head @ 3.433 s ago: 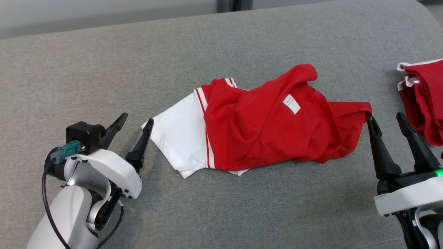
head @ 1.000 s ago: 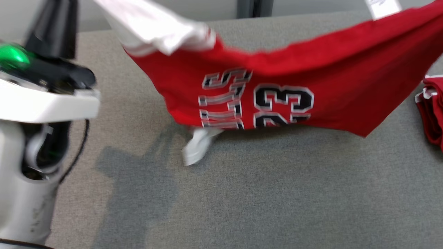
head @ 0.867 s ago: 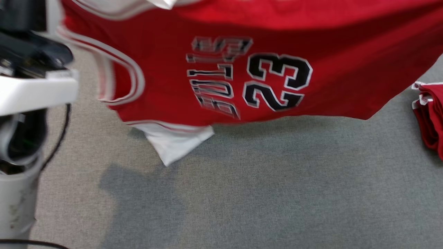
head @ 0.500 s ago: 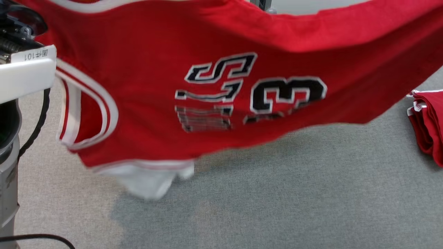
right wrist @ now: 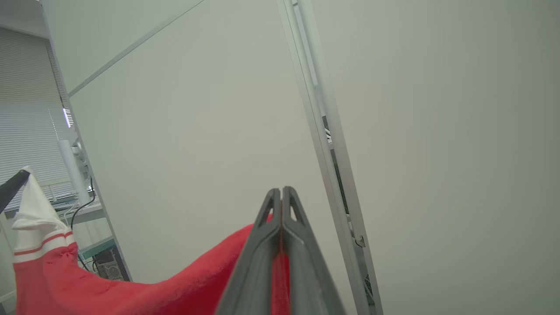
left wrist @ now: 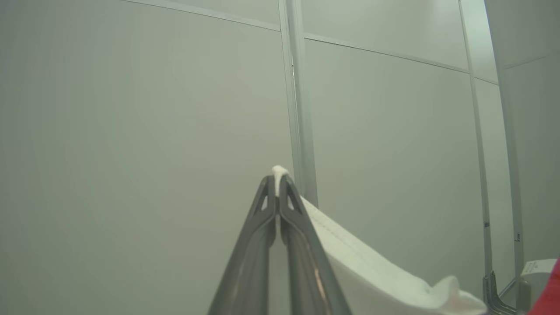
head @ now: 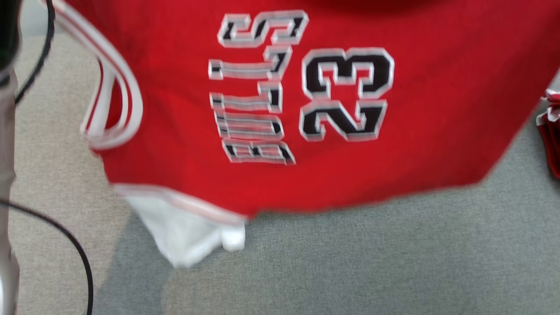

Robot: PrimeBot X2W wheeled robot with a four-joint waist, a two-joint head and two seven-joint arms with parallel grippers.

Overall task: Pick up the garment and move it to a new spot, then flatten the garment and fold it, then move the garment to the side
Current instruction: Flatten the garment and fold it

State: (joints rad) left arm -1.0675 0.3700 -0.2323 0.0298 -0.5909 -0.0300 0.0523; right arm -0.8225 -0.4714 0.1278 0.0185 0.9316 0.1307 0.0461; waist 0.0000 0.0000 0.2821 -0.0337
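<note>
Head view has the jersey (head: 415, 153) hanging above the grey surface (head: 372, 271). Our left gripper (left wrist: 277, 180) pinches its white corner, our right gripper (right wrist: 281, 194) its red edge. We judge the lift done; setting down, flattening, folding and moving aside remain.

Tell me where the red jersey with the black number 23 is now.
In the head view the red jersey hangs over the grey fabric surface, held between the left gripper on its white part and the right gripper on its red edge.
</note>
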